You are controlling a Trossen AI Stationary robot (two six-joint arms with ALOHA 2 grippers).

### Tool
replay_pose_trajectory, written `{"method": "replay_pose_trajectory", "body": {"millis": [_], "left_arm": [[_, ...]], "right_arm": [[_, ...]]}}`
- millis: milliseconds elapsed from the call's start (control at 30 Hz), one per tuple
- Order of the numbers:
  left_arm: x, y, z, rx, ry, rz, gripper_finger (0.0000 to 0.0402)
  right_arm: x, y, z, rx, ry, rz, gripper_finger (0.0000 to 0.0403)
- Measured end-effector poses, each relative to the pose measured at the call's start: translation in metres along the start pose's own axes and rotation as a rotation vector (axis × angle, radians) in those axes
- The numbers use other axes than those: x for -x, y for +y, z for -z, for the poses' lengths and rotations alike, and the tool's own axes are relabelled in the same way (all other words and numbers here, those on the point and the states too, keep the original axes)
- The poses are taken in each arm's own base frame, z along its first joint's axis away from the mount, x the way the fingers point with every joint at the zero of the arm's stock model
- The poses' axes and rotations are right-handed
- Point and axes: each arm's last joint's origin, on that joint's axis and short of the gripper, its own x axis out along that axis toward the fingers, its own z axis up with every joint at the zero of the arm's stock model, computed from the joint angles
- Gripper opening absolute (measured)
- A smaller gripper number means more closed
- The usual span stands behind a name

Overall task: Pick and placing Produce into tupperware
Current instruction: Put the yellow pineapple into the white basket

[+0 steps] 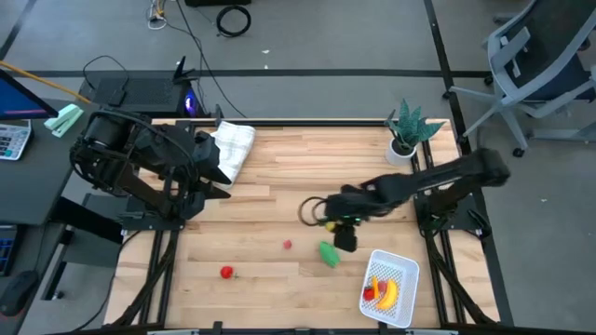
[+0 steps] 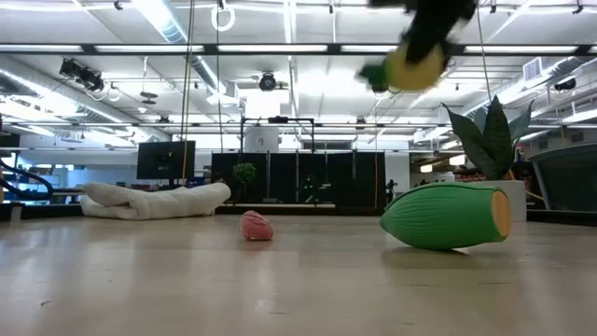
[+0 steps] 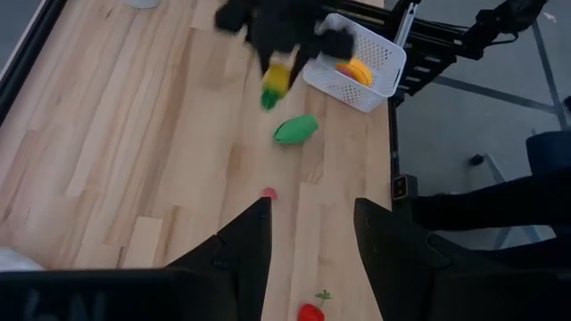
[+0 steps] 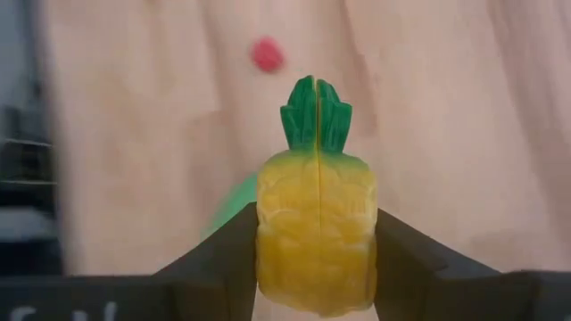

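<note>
— Right wrist view first, since it's closest in: the right gripper [image 4: 316,259] is pinching a yellow toy pineapple [image 4: 316,236] between its two fingers, green crown pointing away from the wrist. It's up off the worktop [image 1: 270,186].

— What worries you about it?

— My guess is the grip. The fingers only press the lower flanks of a bumpy, rounded body, so a quick swing could let it slide out and drop. And right under the route sits the green oblong piece [image 1: 328,253], lying on its side; a low carry might knock it rolling.

— And the basket?

— The white tupperware [image 1: 408,273] is just beyond that green piece, at the front right corner of the worktop. Inside I can make out a yellow banana [image 1: 388,294] and something red beside it, with a small orange-yellow bit too. It sits close to the edge, so a clumsy release on the rim could nudge it or bounce the pineapple out.

— Anything left loose?

— Two tiny red pieces, one near the middle [image 1: 288,245], one further left [image 1: 226,272].

— The other arm?

— The left gripper [image 3: 308,259] waits far back on the left, fingers spread, holding nothing.
</note>
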Motion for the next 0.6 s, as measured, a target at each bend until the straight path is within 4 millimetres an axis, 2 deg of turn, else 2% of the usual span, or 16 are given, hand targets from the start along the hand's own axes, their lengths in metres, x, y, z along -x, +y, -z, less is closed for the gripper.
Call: {"method": "replay_pose_trajectory", "body": {"millis": [133, 267, 400, 600], "left_arm": [[0.000, 0.000, 0.000, -0.016, -0.003, -0.009, 0.0167], [0.000, 0.000, 0.000, -0.019, -0.004, -0.011, 0.0167], [0.000, 0.000, 0.000, -0.020, -0.005, -0.014, 0.0167], [0.000, 0.001, 0.000, -0.030, -0.011, -0.029, 0.0167]], "right_arm": [[0.050, 0.021, 0.024, -0.178, -0.061, -0.118, 0.0170], [0.082, 0.046, 0.056, -0.295, -0.047, -0.215, 0.0173], [0.089, 0.074, 0.091, -0.368, 0.064, -0.239, 0.0172], [0.074, 0.106, 0.138, -0.386, 0.232, -0.132, 0.0176]]}}
